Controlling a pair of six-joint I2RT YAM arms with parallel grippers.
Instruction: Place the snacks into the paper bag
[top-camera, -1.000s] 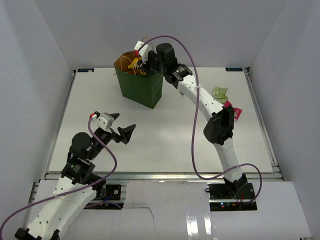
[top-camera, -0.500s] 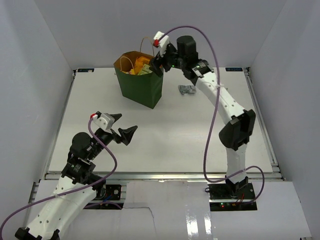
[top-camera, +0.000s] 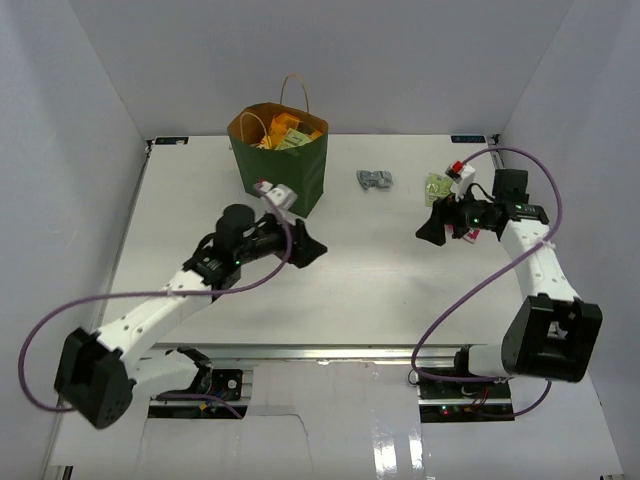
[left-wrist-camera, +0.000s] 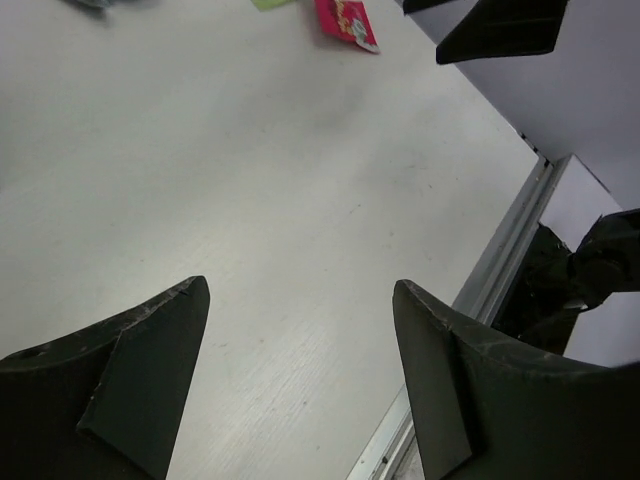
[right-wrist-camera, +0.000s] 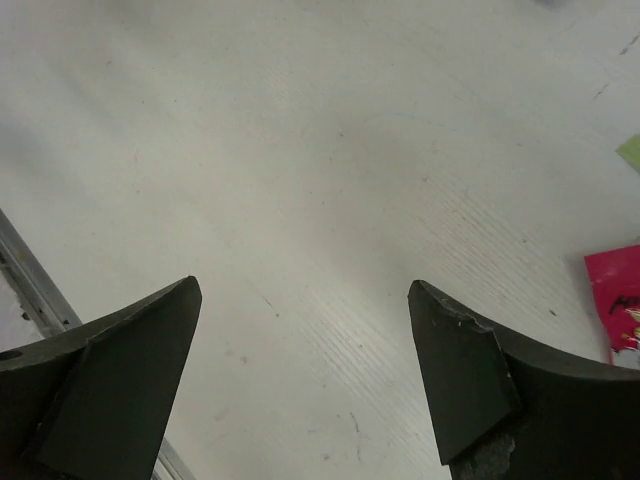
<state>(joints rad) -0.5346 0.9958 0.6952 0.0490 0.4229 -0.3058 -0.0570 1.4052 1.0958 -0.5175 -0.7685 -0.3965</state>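
Note:
The dark green paper bag (top-camera: 285, 175) stands upright at the back of the table, with yellow and orange snacks (top-camera: 285, 135) showing in its mouth. A grey packet (top-camera: 374, 179) and a light-green packet (top-camera: 438, 187) lie to its right. A red packet (top-camera: 471, 235) lies beside my right gripper (top-camera: 432, 222), partly hidden by it. That gripper is open and empty over bare table (right-wrist-camera: 303, 288), with the red packet (right-wrist-camera: 615, 305) at its right. My left gripper (top-camera: 310, 245) is open and empty just in front of the bag (left-wrist-camera: 300, 288), with the red packet (left-wrist-camera: 347, 20) far ahead.
White walls close in the table on three sides. A metal rail (left-wrist-camera: 500, 260) runs along the table's edge. The right gripper's fingers (left-wrist-camera: 500, 30) show at the top of the left wrist view. Purple cables loop off both arms.
My right gripper left the bag's mouth, opened, and swung back to the right side near the red packet. My left arm reached forward from the near left to just in front of the bag.

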